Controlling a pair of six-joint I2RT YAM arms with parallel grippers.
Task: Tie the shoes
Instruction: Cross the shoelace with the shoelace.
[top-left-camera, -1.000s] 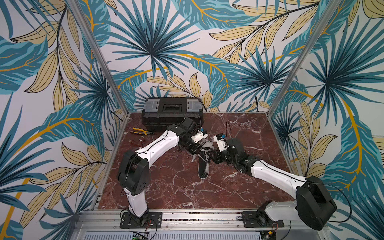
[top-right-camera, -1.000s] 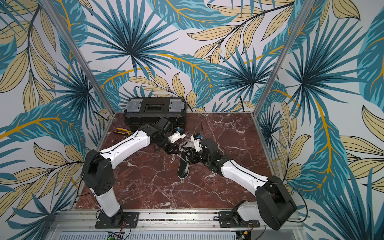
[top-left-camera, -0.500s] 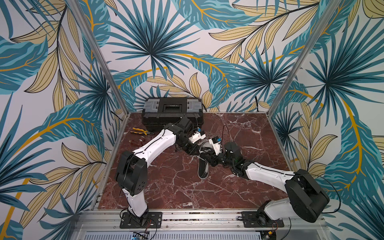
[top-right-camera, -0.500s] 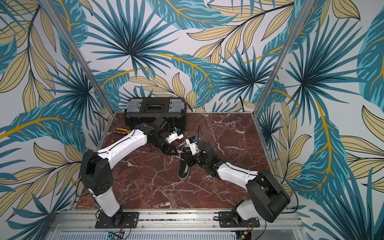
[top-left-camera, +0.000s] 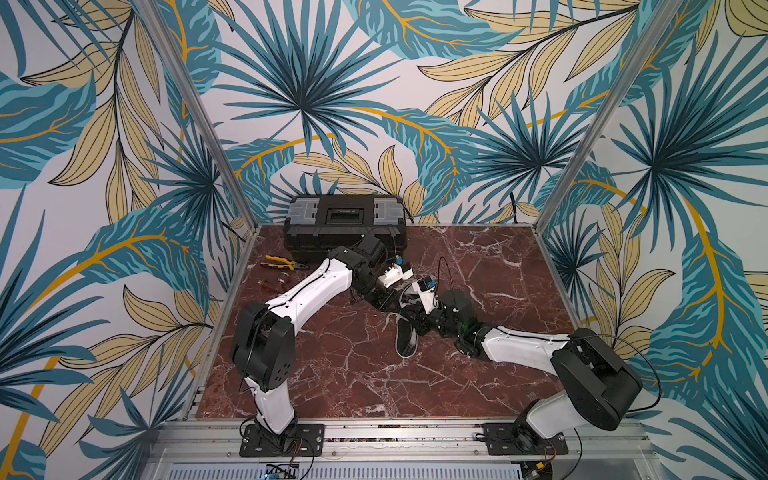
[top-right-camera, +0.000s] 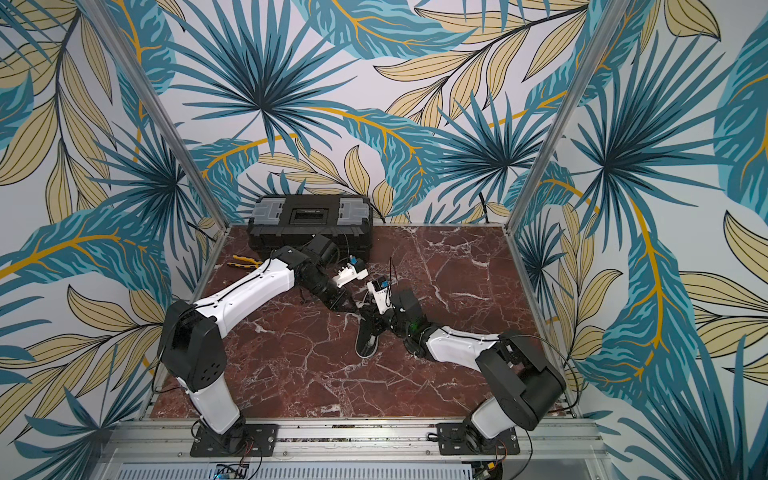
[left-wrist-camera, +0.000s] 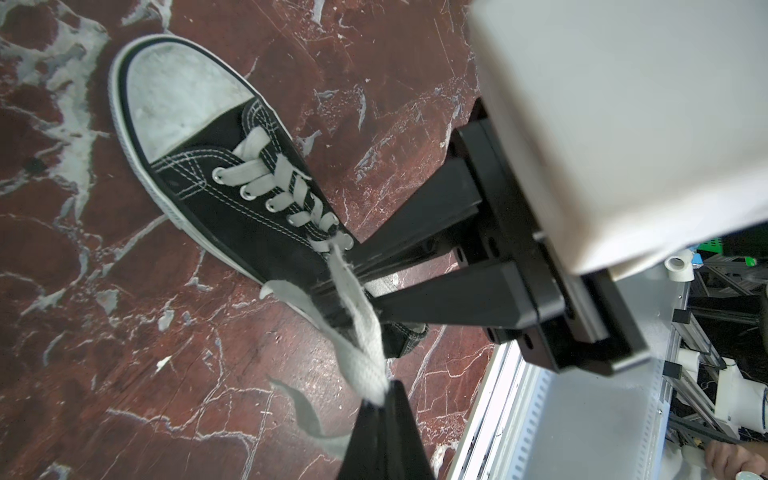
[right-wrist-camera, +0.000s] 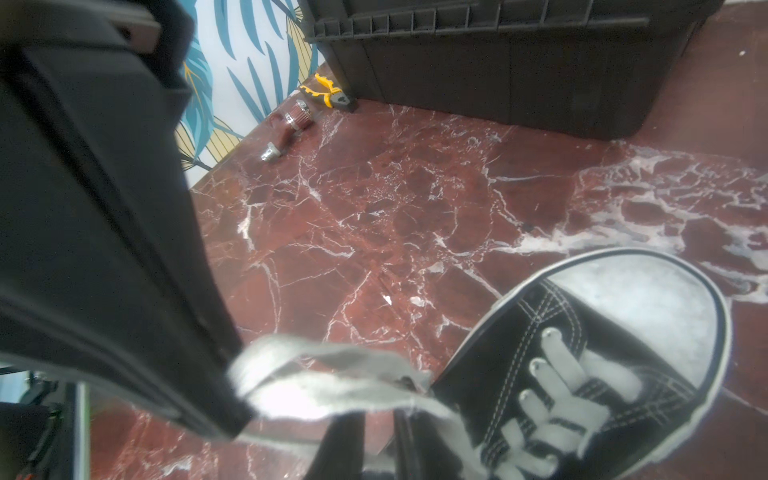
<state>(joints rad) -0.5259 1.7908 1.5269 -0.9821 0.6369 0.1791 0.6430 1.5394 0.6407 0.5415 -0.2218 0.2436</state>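
Observation:
The shoe (top-left-camera: 406, 341) (top-right-camera: 366, 341) is a black sneaker with a white toe cap, lying mid-table with its toe toward the back. My left gripper (left-wrist-camera: 382, 401) (top-left-camera: 388, 305) is shut on a white lace (left-wrist-camera: 357, 328), pulled taut from the top eyelet; a loose tail (left-wrist-camera: 303, 411) hangs below. My right gripper (right-wrist-camera: 380, 419) (top-left-camera: 411, 319) sits at the shoe's collar. Its jaws stand a little apart and the floor shows between them. The lace (right-wrist-camera: 316, 361) runs across their tips to the left fingers (right-wrist-camera: 124, 291). The right fingers (left-wrist-camera: 415, 232) reach over the shoe (left-wrist-camera: 232, 199) (right-wrist-camera: 582, 353).
A black toolbox (top-left-camera: 345, 224) (right-wrist-camera: 498, 62) stands at the back of the red marble table. Yellow pliers (top-left-camera: 280, 262) (right-wrist-camera: 326, 89) and a small red metal part (right-wrist-camera: 291, 120) lie at the back left. An aluminium rail (top-left-camera: 374, 432) borders the front edge.
My right gripper has moved left, in toward the shoe's collar, and its elbow has drawn in to the back left. The left gripper has stayed shut on the lace, barely shifting.

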